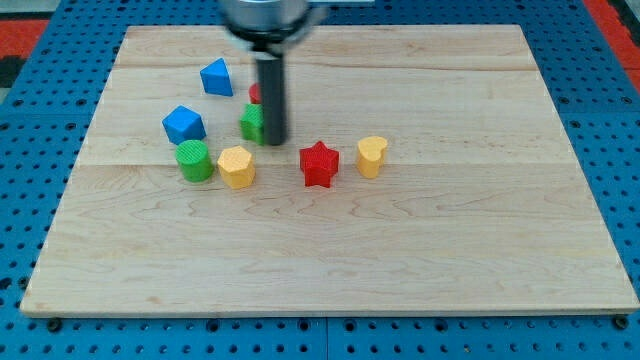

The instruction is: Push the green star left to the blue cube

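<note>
The green star [250, 122] lies on the wooden board, partly hidden behind my rod. My tip [273, 143] sits at the star's right edge, touching or nearly touching it. The blue cube [184, 124] lies to the star's left with a gap between them. Its faces are tilted a little relative to the board's edges.
A blue angular block [216, 77] lies at the upper left. A green cylinder [194, 160] and a yellow hexagonal block [237, 166] sit below the cube. A red star [319, 164] and a yellow heart [371, 156] lie right of my tip. A red block [255, 93] peeks out behind the rod.
</note>
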You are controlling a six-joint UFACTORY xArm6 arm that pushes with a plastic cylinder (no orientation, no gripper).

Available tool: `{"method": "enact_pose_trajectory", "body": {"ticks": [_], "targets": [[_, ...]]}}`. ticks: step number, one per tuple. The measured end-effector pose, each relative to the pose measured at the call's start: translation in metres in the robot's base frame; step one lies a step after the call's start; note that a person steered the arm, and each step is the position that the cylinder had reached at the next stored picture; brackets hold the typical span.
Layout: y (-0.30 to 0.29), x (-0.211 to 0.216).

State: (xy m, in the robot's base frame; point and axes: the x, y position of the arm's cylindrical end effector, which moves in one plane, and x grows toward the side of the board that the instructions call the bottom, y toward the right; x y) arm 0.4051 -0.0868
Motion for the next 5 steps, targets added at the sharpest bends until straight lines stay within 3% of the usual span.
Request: {"method": "enact_pose_trajectory", "body": {"ticks": [2,3,4,5], "targets": [[-0.013,-0.025],[0.019,-0.035],[0.013,-0.050],[-0.056,-0.050]]}}
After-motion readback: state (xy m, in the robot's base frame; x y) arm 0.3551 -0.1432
